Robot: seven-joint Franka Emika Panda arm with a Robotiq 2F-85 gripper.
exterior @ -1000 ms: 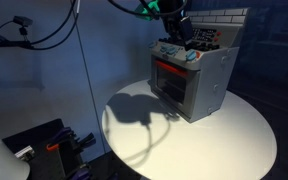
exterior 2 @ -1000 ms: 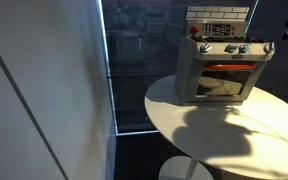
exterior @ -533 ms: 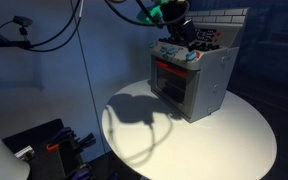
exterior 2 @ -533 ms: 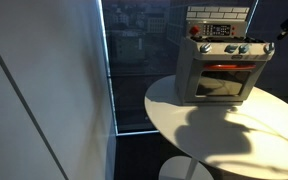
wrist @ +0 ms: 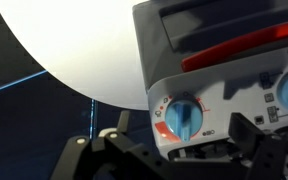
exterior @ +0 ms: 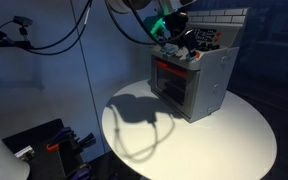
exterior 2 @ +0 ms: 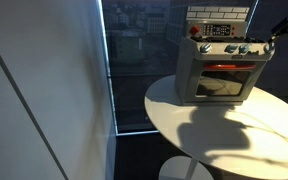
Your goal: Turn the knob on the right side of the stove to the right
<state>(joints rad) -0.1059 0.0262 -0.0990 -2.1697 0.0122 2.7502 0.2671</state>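
The small grey toy stove (exterior: 199,80) stands on a round white table (exterior: 234,140); it also shows in an exterior view (exterior 2: 219,70) with its red-handled oven door and a row of light-blue knobs. My gripper (exterior: 176,35) hovers just in front of the knob row; it enters an exterior view at the right edge (exterior 2: 284,28). In the wrist view a light-blue knob (wrist: 184,117) with red markings sits between my black fingers (wrist: 112,145). My gripper (wrist: 184,142) is open, and the jaws stand wide of the knob without touching it.
The white table (wrist: 74,40) extends around the stove. A tall window (exterior 2: 134,60) and a blue wall are behind. Cables (exterior: 44,35) hang at the back, and dark equipment (exterior: 44,145) sits low beside the table.
My gripper has come down and closer to the stove's knob row. The stove has not moved.
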